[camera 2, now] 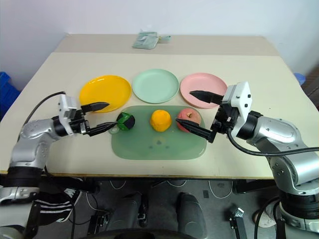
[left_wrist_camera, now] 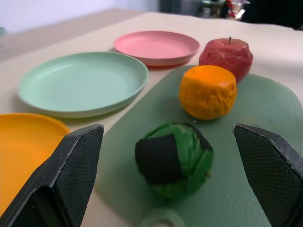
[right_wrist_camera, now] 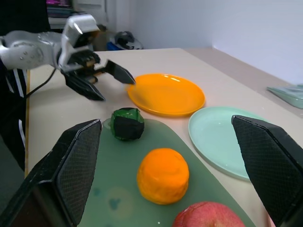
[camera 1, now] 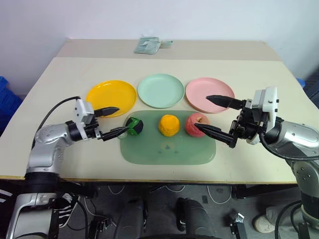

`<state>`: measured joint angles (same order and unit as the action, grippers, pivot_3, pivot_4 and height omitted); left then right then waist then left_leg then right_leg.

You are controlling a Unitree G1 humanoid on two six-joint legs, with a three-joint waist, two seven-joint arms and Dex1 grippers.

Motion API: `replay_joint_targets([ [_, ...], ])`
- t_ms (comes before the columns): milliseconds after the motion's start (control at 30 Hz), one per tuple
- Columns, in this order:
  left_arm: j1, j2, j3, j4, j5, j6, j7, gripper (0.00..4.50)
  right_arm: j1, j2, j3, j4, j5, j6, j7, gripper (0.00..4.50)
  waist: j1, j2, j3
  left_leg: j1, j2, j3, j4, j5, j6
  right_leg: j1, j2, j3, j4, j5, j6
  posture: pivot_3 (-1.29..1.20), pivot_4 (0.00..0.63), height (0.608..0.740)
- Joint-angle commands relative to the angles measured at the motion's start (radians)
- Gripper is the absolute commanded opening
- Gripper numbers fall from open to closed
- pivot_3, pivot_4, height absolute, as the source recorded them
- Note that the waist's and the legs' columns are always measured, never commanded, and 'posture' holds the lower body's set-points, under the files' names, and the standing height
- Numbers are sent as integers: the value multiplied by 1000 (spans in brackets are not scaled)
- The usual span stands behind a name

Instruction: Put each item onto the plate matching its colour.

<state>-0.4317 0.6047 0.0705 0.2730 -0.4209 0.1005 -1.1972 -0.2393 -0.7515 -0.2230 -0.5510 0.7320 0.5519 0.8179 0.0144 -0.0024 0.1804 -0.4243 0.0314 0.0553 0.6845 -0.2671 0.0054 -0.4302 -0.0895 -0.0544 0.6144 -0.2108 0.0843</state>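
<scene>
**Tech A:** State of pincers? Location of items?

**Tech B:** Left gripper [camera 1: 112, 121]: spread wide, empty, level with the dark green-and-black round toy fruit [camera 1: 134, 126], which sits just beyond the fingertips, centred between them in the left wrist view. Right gripper [camera 1: 209, 115]: spread wide, empty, apart from the pink-red toy apple with stem dimple [camera 1: 196, 124], which lies just beside the lower fingertip. Orange toy fruit [camera 1: 169, 125] between the two others. All three resting on the translucent green rounded mat [camera 1: 169, 149]. Yellow-orange round plastic plate [camera 1: 111, 97], mint green round plastic plate [camera 1: 161, 90] and pink round plastic plate [camera 1: 210, 94] in a row past the mat, bare.

**Tech A:** Handling properties?

**Tech B:** Probably light and hollow, with textured skin; likely to roll or squirt out if pinched off-centre. No fragility expected.

**Tech A:** Grip point?

**Tech B:** Across the widest girth, fingers on opposite flanks, level approach. On the apple, clear of the stem dimple. Moderate closure only.
</scene>
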Motion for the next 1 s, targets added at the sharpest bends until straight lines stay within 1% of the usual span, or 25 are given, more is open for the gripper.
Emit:
replay_joint_targets([
  [33,-47,-38,-34,70,41,-36,2,4500,5,-12,-37,-38,19,-2,-14,4462,-1,0,0,0,0,0,0,0,0,0,0,0,0,0,0,0,150,740],
  [167,-83,-88,-56,136,66,-75,-1,4500,14,-17,-45,-43,20,1,-21,4462,-2,0,0,0,0,1,0,0,0,0,1,0,0,0,0,0,150,740],
  [333,-92,-114,-81,170,86,-78,-18,4500,17,-19,-50,-49,21,5,-33,4462,-2,0,0,0,0,0,0,0,0,0,1,0,1,0,0,0,150,740],
  [433,-90,-113,-79,174,91,-82,-15,3721,21,-23,-50,-47,14,1,-34,4500,-2,0,0,0,1,0,0,0,0,0,1,0,0,0,0,0,150,740],
  [500,-83,-109,-82,176,102,-104,-15,2819,20,-26,-48,-46,13,0,-34,4500,-1,0,0,0,1,-1,0,0,0,0,1,0,0,0,0,0,150,740],
  [633,-88,-113,-63,163,85,-88,-5,2819,8,-27,-43,-44,16,3,-39,4500,-1,0,0,0,1,-2,0,0,0,0,1,0,0,0,0,0,150,740],
  [700,-112,-120,-44,160,65,-65,12,2819,9,-27,-42,-41,14,1,-37,4500,-1,0,0,0,1,-2,0,0,0,0,1,0,0,0,0,0,150,740],
  [767,-156,-136,-29,159,59,-45,62,2819,9,-27,-41,-37,11,-2,-34,4500,1,0,0,0,1,-3,0,0,0,0,1,0,0,0,0,0,150,740],
  [833,-221,-161,-36,176,94,-57,130,2819,6,-25,-37,-33,8,-5,-34,4500,4,-1,0,-1,0,-3,0,0,0,0,1,0,0,0,0,0,150,740],
  [900,-312,-213,-40,239,129,-52,233,2819,-2,-19,-27,-24,-2,-11,-34,4500,10,-1,0,-1,0,-2,1,0,0,0,1,0,0,0,0,0,150,740],
  [967,-422,-281,-22,355,162,-81,382,2819,-13,-12,-16,-12,-8,-17,-31,4500,19,-1,0,-1,-1,-1,1,0,0,1,1,0,0,1,1,0,150,740],
  [1000,-474,-311,-12,422,177,-107,446,2819,-18,-11,-12,-10,-14,-21,-31,4500,23,-1,0,-1,-1,-1,1,0,0,1,1,0,0,2,4,0,150,740],
])
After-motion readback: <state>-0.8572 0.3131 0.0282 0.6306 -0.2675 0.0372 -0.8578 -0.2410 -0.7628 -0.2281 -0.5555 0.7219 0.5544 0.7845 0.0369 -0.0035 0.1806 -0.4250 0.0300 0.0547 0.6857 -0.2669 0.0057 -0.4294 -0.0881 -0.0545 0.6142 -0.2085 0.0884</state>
